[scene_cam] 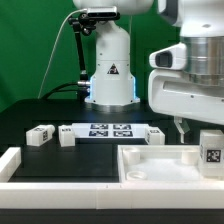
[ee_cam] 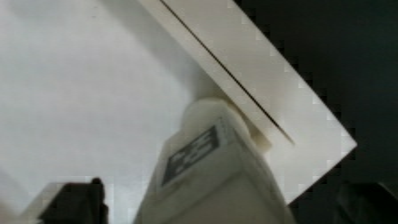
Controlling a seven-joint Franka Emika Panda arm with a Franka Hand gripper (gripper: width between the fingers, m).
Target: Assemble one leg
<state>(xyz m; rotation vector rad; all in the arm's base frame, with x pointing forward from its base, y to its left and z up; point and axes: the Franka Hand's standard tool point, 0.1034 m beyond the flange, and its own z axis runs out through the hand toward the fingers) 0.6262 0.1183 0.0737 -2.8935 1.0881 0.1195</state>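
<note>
One leg, a small white block with a black-and-white tag, stands upright at the near corner of the wide white tray-like part, on the exterior view's right. My gripper is over its top. One dark finger shows a little apart from the leg. In the wrist view the leg runs from my gripper to the tray's edge. A dark finger shows with a gap between it and the leg. The jaws stand open around the leg.
The marker board lies behind the tray. Two more legs lie to its left in the exterior view and another to its right. A white wall edges the table's front left. The robot base stands behind.
</note>
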